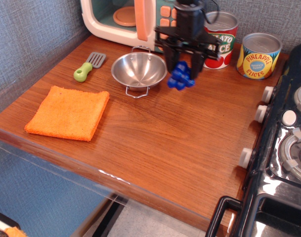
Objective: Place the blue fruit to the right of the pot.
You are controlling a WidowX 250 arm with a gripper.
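The blue fruit (180, 76), a small cluster of glossy deep-blue balls, hangs in my gripper (183, 65), which is shut on it. The black gripper holds it just right of the pot (138, 69), above the wooden counter; whether the fruit touches the wood I cannot tell. The pot is a shiny shallow steel bowl with two wire loop handles, standing empty in front of the toy microwave.
A toy microwave (121, 19) stands at the back. A tomato sauce can (220, 39) and a pineapple can (258, 55) stand at the back right. An orange cloth (67, 112) lies front left, a green-handled spatula (87, 67) left of the pot. A toy stove (283, 148) borders the right edge.
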